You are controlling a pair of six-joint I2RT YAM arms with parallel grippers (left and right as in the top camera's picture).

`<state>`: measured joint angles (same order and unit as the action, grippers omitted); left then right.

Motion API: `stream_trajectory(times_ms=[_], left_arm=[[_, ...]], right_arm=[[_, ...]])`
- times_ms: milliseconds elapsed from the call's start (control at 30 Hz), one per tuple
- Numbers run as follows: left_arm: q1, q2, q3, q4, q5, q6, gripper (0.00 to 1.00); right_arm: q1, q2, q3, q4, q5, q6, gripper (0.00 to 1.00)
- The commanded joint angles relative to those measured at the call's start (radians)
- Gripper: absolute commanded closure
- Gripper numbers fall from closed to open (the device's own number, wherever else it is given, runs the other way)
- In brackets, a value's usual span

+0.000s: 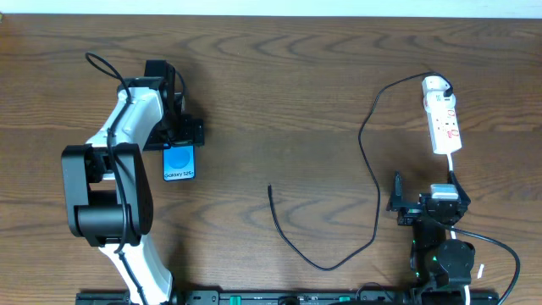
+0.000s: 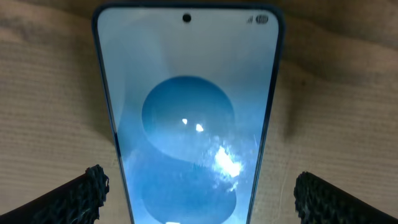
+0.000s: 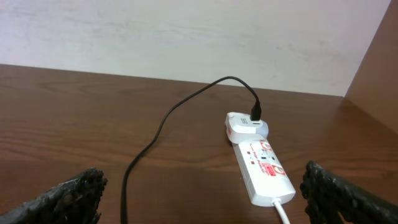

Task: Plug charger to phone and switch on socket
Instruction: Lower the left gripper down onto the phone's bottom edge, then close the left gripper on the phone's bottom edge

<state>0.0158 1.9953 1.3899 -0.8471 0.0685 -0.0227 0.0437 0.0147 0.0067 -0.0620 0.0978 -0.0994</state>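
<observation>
Nearest the robot, the charger [image 1: 378, 207] makes a big loop on the brown table [image 1: 279, 85]. Its small plug tip [image 1: 270, 190] lies loose in the middle of the table, not pushed into anything. So the first job is not yet done.

On the right, the right gripper [image 3: 202, 196] is raised well above the table near the front. Its fingers are spread wide and hold nothing. It points at the socket [image 1: 444, 119] but is well apart from it.

A bit further back on the left lies the phone [image 1: 179, 161], flat, blue screen up. The left gripper [image 2: 199, 193] hangs right over it. Its fingers are wide too, one on each side of the phone, not gripping it. The phone is well apart from the loose tip.

Furthest back on the right is the socket. The black plug [image 3: 256, 114] at the charger's other end looks pushed into its far end. A white cord [image 3: 281, 211] runs from its near end. The switch is too small to tell if it is on.

It seems all that is left is to bring the tip to the phone, push it in, and press the switch. Nothing lies between tip and phone. The long loop could snag on an arm.
</observation>
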Motion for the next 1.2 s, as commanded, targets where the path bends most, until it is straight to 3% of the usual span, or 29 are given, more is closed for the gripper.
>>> stream_trajectory(times_ms=[0, 1167], left_arm=[[0.000, 0.025, 0.002, 0.012, -0.010, -0.002, 0.02], [0.000, 0.025, -0.040, 0.064, -0.051, -0.006, 0.02]], right_arm=[[0.010, -0.005, -0.001, -0.003, -0.003, -0.014, 0.01], [0.010, -0.005, -0.001, -0.003, -0.003, -0.014, 0.01]])
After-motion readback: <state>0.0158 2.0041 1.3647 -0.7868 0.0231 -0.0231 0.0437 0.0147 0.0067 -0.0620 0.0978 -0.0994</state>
